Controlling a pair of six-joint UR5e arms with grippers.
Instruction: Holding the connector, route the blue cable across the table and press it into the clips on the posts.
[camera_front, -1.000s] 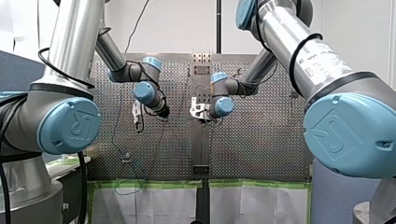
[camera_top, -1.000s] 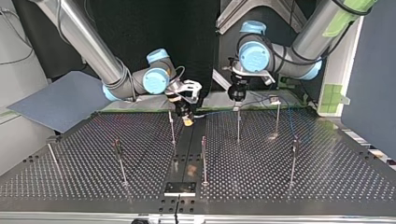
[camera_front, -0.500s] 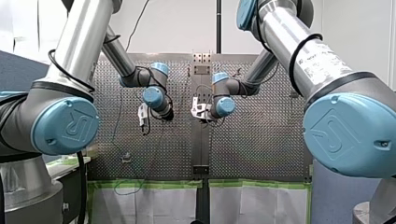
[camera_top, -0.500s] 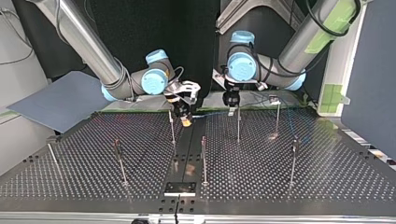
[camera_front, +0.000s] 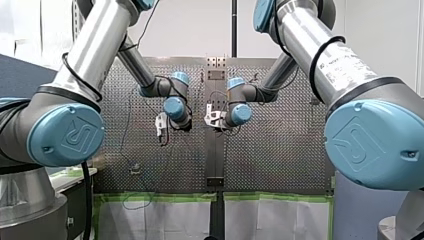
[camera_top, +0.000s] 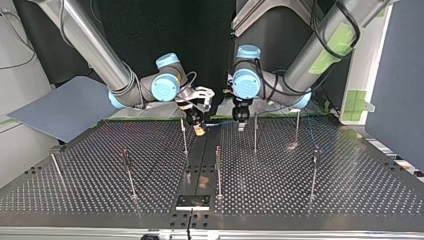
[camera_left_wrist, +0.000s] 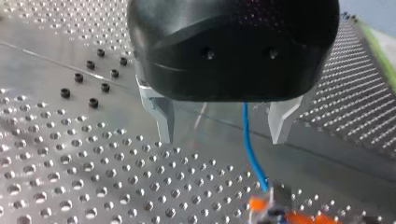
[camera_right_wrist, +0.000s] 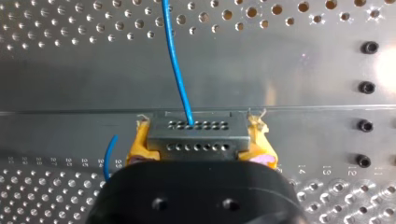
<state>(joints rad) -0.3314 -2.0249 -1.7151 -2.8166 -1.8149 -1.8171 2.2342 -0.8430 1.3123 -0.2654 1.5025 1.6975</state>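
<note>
Pinching the connector (camera_right_wrist: 196, 136) in my right gripper (camera_top: 199, 129). Holding my left gripper (camera_left_wrist: 223, 133) spread near the connector, astride the blue cable (camera_left_wrist: 248, 142) leaving it.

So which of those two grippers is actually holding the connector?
My right gripper: its yellow pads clamp the grey connector. My left gripper stands open, the blue cable merely passing between its fingers.
</note>
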